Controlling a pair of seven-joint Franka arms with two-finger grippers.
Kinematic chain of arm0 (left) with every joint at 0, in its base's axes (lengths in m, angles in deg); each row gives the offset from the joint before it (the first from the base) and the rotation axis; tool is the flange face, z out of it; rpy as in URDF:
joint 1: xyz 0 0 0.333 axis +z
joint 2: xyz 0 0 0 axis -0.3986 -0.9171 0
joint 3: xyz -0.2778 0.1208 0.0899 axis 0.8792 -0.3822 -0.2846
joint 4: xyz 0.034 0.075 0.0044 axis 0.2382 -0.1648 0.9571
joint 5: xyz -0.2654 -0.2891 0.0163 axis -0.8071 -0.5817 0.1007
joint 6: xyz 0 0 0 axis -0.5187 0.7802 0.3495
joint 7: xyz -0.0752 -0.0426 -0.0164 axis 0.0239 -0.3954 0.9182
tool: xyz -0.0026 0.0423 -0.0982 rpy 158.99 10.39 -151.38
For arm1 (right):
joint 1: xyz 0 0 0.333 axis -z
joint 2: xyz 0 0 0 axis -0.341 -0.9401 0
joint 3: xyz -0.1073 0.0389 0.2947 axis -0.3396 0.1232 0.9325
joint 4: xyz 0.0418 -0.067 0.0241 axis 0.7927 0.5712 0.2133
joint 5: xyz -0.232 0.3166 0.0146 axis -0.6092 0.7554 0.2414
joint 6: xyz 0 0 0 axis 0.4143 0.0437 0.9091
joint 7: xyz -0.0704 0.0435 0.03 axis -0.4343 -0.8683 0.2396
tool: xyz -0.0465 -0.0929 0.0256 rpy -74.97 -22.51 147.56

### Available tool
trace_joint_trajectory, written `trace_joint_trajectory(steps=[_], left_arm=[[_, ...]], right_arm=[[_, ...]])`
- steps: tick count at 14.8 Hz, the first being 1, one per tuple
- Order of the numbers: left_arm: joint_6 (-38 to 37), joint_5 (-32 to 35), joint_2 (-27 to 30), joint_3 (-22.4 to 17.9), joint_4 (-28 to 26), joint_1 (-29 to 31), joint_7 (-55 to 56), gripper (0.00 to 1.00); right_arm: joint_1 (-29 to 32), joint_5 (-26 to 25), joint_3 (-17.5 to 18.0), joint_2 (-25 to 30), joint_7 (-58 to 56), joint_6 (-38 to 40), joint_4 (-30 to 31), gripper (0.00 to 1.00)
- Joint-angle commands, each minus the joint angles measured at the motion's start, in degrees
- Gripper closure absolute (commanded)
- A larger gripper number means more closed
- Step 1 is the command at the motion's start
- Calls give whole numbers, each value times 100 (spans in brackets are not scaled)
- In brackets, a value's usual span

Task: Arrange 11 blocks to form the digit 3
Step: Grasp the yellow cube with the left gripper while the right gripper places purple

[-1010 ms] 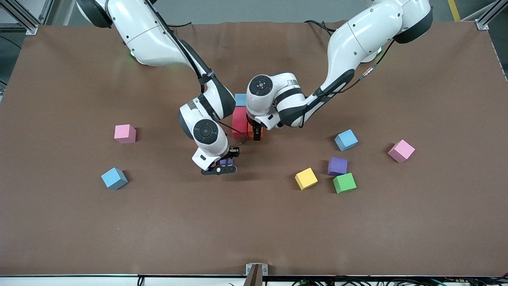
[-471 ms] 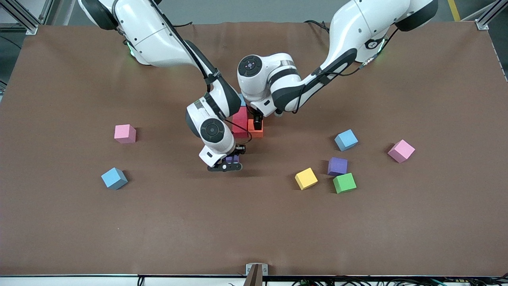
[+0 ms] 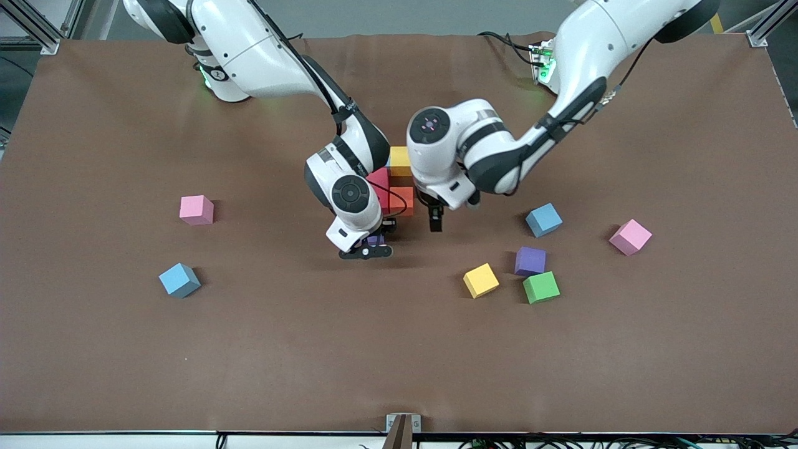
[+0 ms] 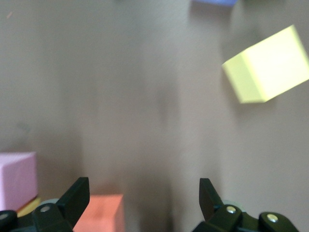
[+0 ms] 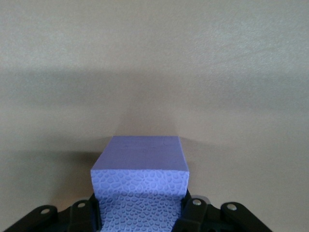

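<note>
Bench first: a brown surface carrying both arms and scattered blocks. Near its middle the digit 3 is about half built, a small cluster with a yellow block, a red block and an orange block touching; more may be hidden under the arms.

The left arm has swung since a second ago: its wrist was over the cluster with the left gripper down at the orange block, and now that gripper hangs over bare bench just beside the cluster, toward the left arm's end. Its jaws stand wide apart with nothing between them, so the orange block appears delivered and released. The yellow block in the cluster, covered before, now shows.

The right gripper has drifted from nearer the front camera toward the cluster and is clamped tight on a purple block, carried low beside the red and orange blocks. I judge this to be the next piece going in.

Loose blocks remain: a pink and a blue toward the right arm's end; blue, pink, purple, green and yellow toward the left arm's end. About half of the figure is unbuilt.
</note>
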Motion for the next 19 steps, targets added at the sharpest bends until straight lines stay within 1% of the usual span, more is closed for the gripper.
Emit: trace_joint_trajectory(steps=[1,2,3,5,8,9,13,15,17,18,19], left_arm=[[-63,25,-217,32,359,270,-1396,0],[-63,25,-305,-29,525,280,-1847,0],[-63,34,-393,-178,666,271,-2234,0],[-63,34,-586,-258,939,271,-3060,0],[-63,-10,-666,-328,1054,297,-4405,0],[-63,-88,-692,-425,1098,297,-4774,0],[-63,-843,-693,-715,1405,297,-6426,0],[-11,-1064,-736,-891,1502,289,-6850,0],[7,-1091,-763,-935,1511,306,-7176,0],[7,-1100,-772,-979,1520,306,-7334,0],[16,-1091,-806,-997,1572,306,-7414,0]], right_arm=[[-166,158,22,-26,105,-40,321,69],[-175,158,22,-26,105,-22,330,69],[-210,158,22,-17,114,-13,330,68],[-245,158,31,-17,114,-22,400,68],[-306,158,31,0,123,-13,497,68],[-307,167,40,18,175,-4,523,68],[-315,167,75,27,185,48,541,67],[-315,167,84,27,185,136,541,67],[-315,167,84,27,185,136,533,66],[-315,167,92,27,185,136,524,64],[-315,167,92,35,193,162,498,53]])
